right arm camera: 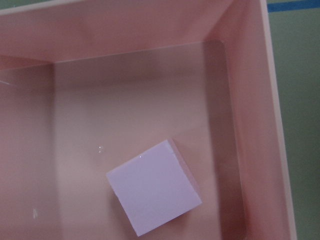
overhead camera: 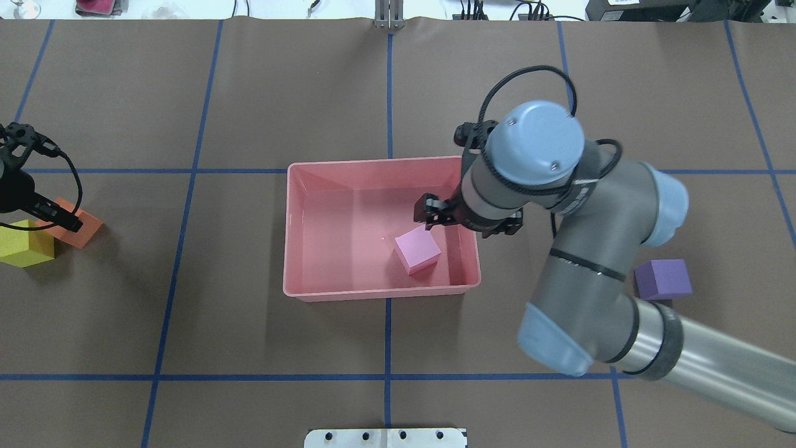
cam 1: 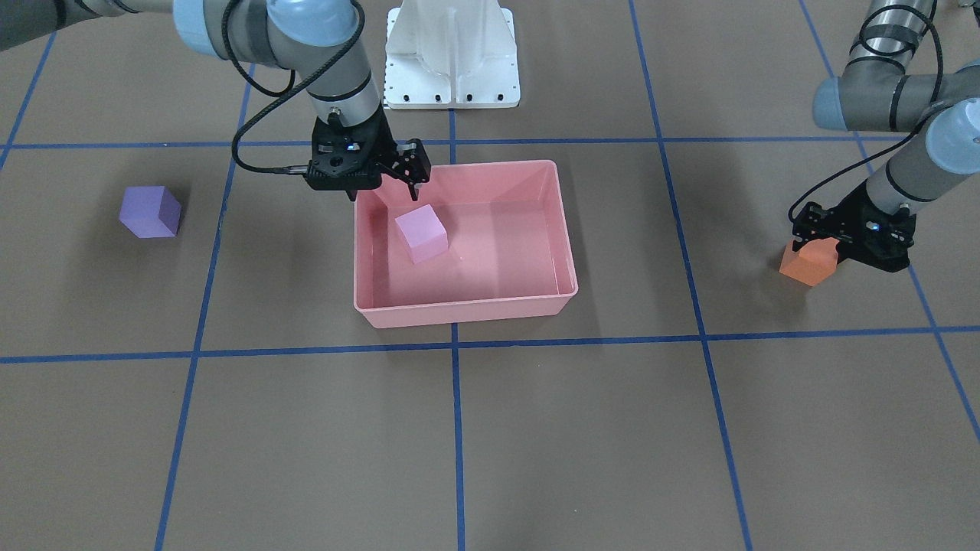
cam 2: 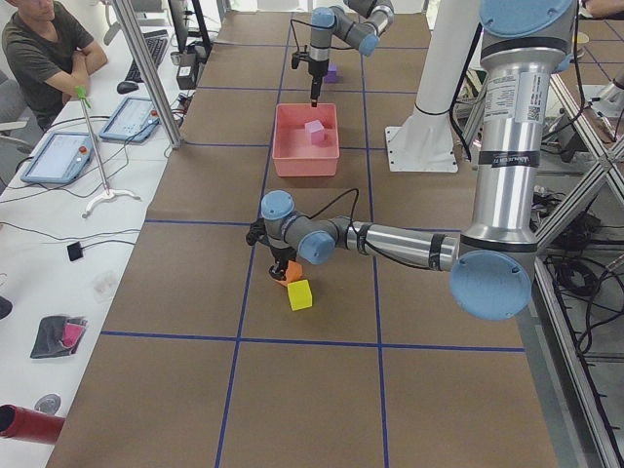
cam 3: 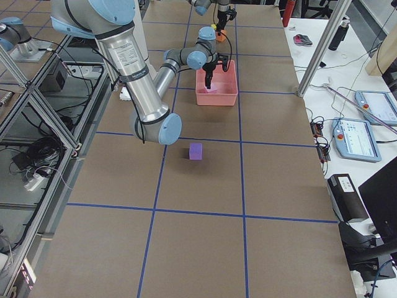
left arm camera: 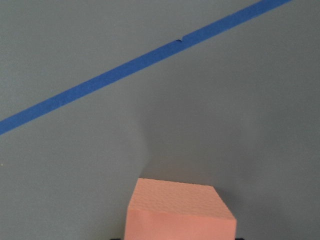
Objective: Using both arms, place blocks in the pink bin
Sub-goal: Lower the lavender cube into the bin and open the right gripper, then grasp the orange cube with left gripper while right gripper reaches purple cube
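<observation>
The pink bin (cam 1: 459, 314) stands at the table's middle. The light pink block (cam 1: 421, 233) lies inside it, near the wall on my right arm's side, and shows in the right wrist view (right arm camera: 152, 200). My right gripper (cam 1: 413, 191) hangs open and empty just above that block. My left gripper (cam 1: 819, 241) is down on the orange block (cam 1: 808, 264), jaws closing on its sides; the block shows at the bottom of the left wrist view (left arm camera: 180, 215). The yellow block (overhead camera: 25, 242) sits beside the orange one. The purple block (cam 1: 149, 212) lies alone on the table on my right side.
The white pedestal base (cam 1: 452, 61) stands behind the bin. Blue tape lines cross the brown table cover. A person (cam 2: 44, 49) sits at a side desk with tablets, off the table.
</observation>
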